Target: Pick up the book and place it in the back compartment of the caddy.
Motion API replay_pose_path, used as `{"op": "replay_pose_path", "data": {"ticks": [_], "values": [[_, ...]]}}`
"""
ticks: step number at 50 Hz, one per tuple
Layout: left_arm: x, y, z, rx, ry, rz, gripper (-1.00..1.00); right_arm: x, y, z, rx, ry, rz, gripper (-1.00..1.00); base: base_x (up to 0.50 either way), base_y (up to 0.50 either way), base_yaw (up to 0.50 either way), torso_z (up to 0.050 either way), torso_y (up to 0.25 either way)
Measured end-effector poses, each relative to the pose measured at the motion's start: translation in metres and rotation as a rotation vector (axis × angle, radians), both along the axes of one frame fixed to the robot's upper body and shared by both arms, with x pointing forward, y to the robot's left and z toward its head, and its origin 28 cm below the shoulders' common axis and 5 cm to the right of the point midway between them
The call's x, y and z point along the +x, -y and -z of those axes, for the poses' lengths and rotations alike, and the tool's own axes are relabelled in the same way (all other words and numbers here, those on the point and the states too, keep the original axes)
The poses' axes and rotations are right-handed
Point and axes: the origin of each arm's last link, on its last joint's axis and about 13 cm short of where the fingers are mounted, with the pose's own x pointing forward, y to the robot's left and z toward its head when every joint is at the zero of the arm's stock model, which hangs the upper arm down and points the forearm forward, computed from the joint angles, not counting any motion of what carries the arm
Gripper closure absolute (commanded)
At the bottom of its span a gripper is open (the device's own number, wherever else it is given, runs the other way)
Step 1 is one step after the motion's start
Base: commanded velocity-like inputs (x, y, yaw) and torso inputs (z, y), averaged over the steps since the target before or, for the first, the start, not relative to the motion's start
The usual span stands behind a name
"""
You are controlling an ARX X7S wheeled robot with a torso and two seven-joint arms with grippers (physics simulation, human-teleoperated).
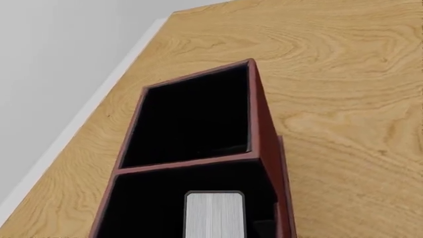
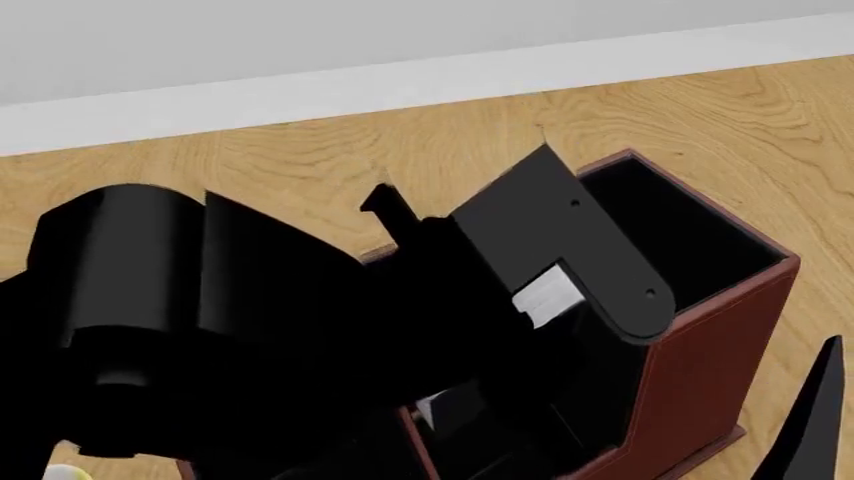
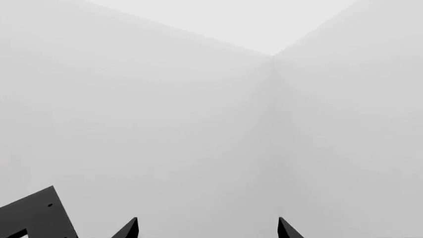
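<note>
My left gripper (image 2: 554, 300) has the book (image 1: 213, 214) clamped over the caddy (image 1: 264, 129); right gripper (image 3: 208, 229) jaws apart, holding nothing.

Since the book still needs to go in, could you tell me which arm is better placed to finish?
Left. Its end effector hangs over the caddy with the book; the right end effector faces a bare wall.

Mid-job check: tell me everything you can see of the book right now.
The small thin black-covered book with a white-grey ribbed page edge stands upright, page edge up, over or inside the near compartment of the red-brown leather-look caddy. The empty compartment beyond is black inside. In the head view the left gripper surrounds the book; actual contact is hidden.
</note>
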Motion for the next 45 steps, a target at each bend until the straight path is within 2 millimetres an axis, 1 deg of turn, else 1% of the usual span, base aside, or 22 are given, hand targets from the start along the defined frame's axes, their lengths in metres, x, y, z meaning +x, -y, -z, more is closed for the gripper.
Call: {"op": "replay_pose_path", "data": {"ticks": [45], "values": [[0.021,0.008,0.037,0.01,-0.071,-0.005,1.0,0.002,0.001,0.002,0.009,-0.003,-0.008,-1.0,0.0,0.0,0.0,0.0,0.001]]}}
